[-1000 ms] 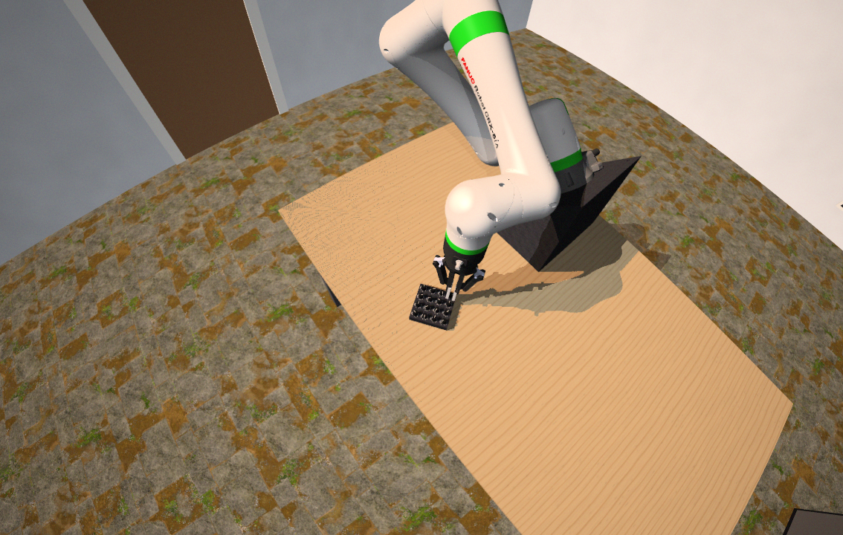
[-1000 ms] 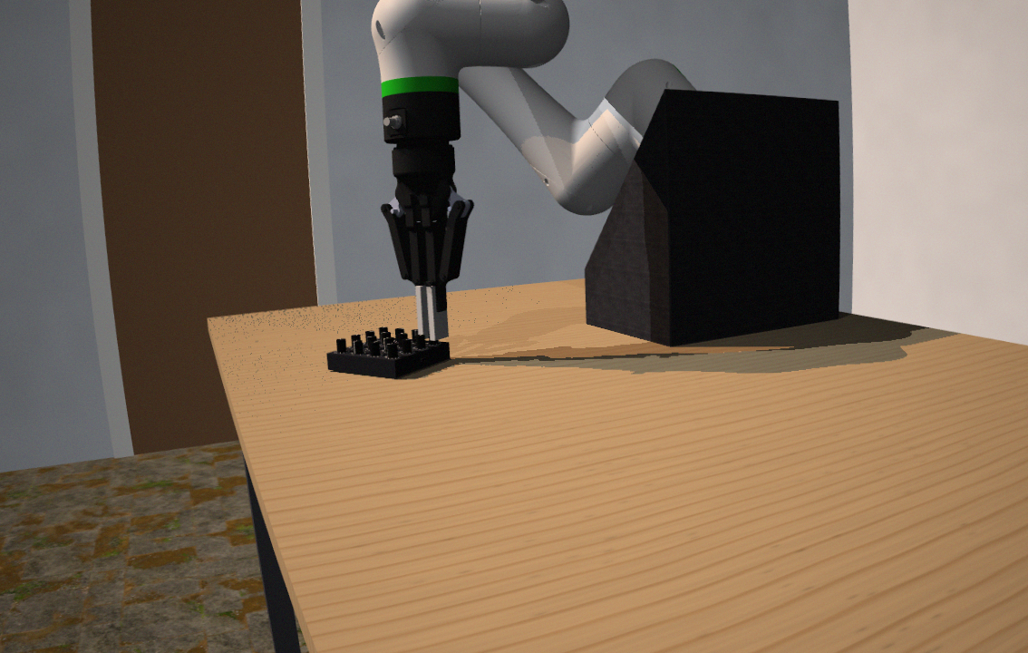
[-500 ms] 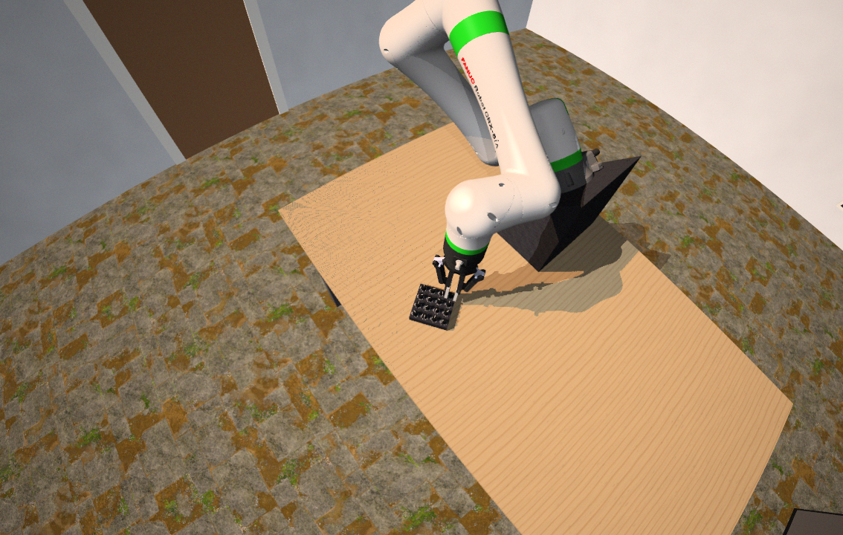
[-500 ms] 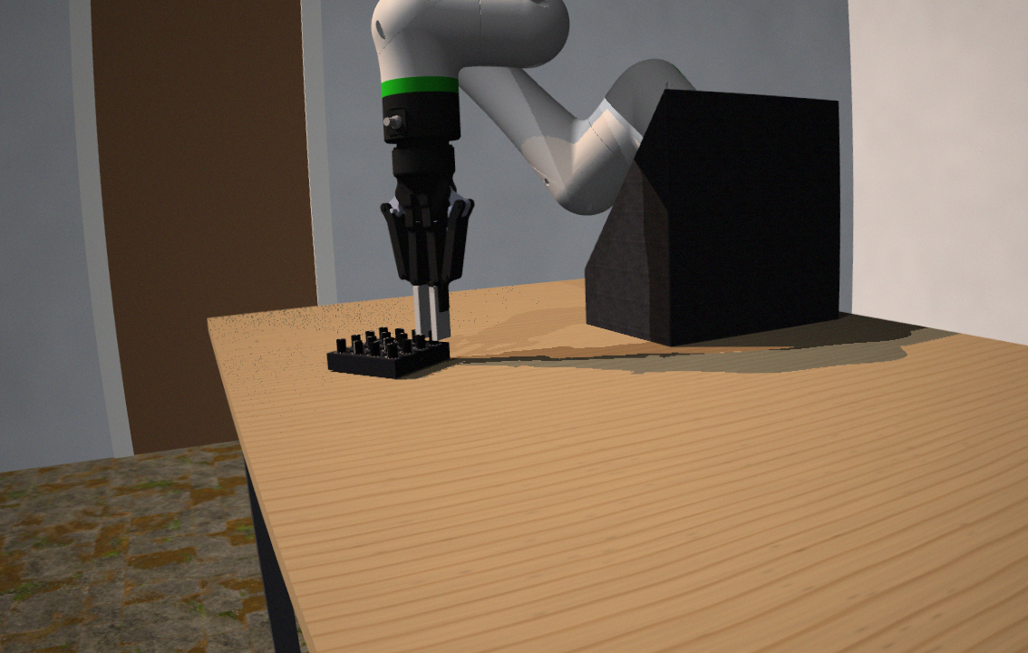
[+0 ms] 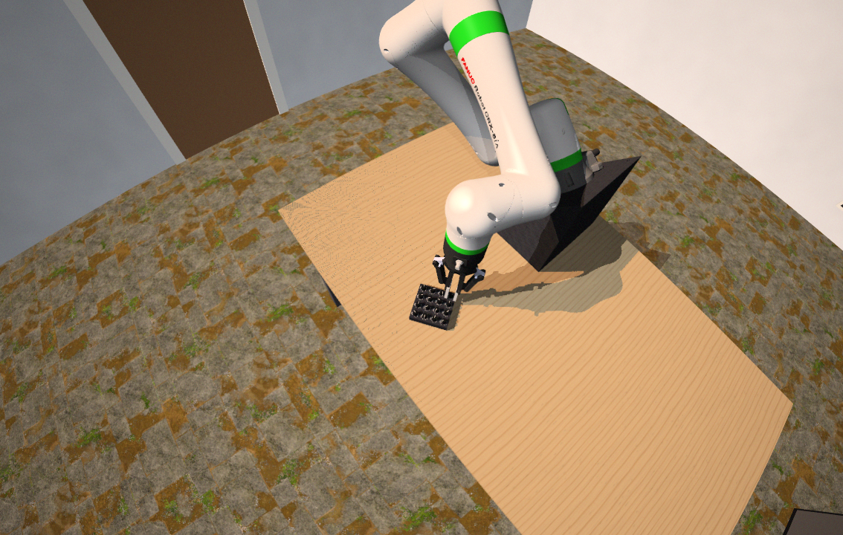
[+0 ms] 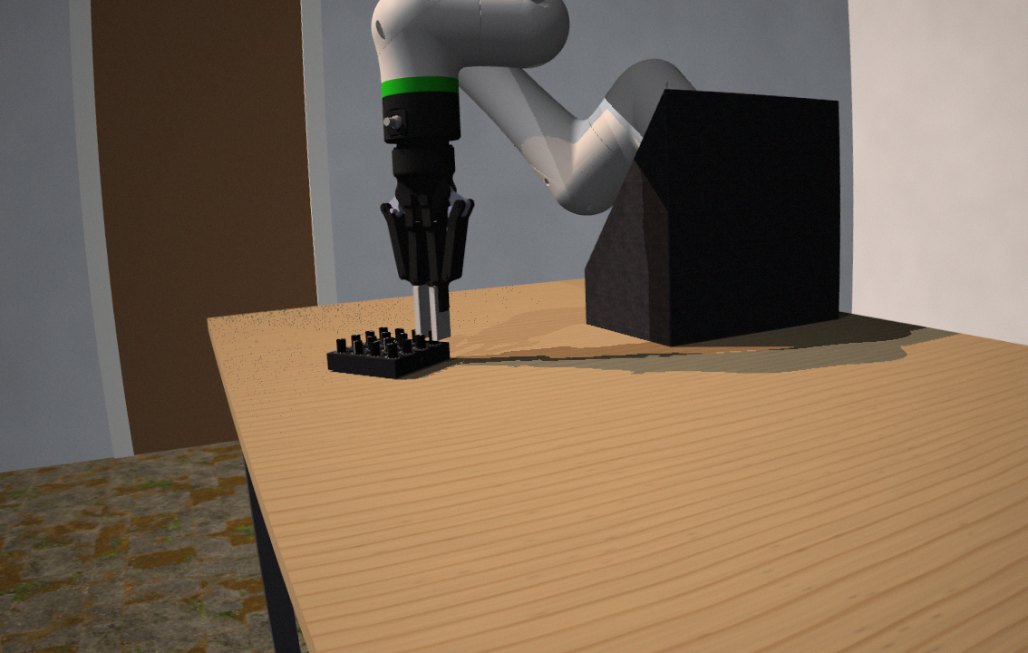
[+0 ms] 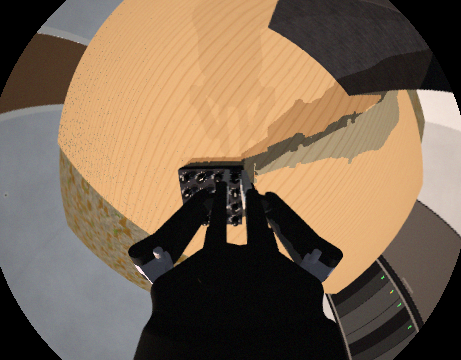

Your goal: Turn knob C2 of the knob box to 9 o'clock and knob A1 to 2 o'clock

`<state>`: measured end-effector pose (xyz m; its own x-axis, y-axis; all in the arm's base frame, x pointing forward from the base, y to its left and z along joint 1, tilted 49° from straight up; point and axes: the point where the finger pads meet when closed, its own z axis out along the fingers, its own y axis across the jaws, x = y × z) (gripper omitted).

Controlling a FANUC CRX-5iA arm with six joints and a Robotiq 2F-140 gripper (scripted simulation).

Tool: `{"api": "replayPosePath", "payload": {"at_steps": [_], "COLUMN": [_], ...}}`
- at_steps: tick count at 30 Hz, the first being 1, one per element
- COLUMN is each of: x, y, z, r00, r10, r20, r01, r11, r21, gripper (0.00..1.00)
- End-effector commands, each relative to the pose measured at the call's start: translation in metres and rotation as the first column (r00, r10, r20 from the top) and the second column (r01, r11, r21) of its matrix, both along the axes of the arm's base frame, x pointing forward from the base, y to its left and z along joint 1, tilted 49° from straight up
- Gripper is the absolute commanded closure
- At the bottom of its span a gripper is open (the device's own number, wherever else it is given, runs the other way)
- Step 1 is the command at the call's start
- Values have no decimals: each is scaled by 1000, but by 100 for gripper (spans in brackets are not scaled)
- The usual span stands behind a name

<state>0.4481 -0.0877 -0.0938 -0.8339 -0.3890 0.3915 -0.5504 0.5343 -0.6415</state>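
The black knob box (image 5: 435, 305) stands flat on the wooden table near its left edge; it also shows in the exterior view (image 6: 388, 353) and in the wrist view (image 7: 213, 190). My gripper (image 5: 453, 293) points straight down over the box corner nearest the arm's base. Its fingertips (image 6: 430, 333) reach down among the knobs there, with a narrow gap between them, on either side of one knob (image 7: 236, 196). The fingers stand slightly parted and do not clamp it. The knob names and white lines are too small to read.
A large black wedge-shaped block (image 6: 729, 219) stands on the table behind the box, at the arm's base. The table edge (image 6: 229, 381) runs close to the left of the box.
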Motion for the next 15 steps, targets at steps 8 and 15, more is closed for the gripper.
{"api": "replayPosePath", "payload": {"at_steps": [8,15], "x": [0,-1], "y": [2,14], "z": [2,12], "r00": [1000,1000], "r10": [0,0], "r20": [0,0], "r01": [0,0], "r11": [1000,1000], "r21": [0,0], "gripper": [88,88]}}
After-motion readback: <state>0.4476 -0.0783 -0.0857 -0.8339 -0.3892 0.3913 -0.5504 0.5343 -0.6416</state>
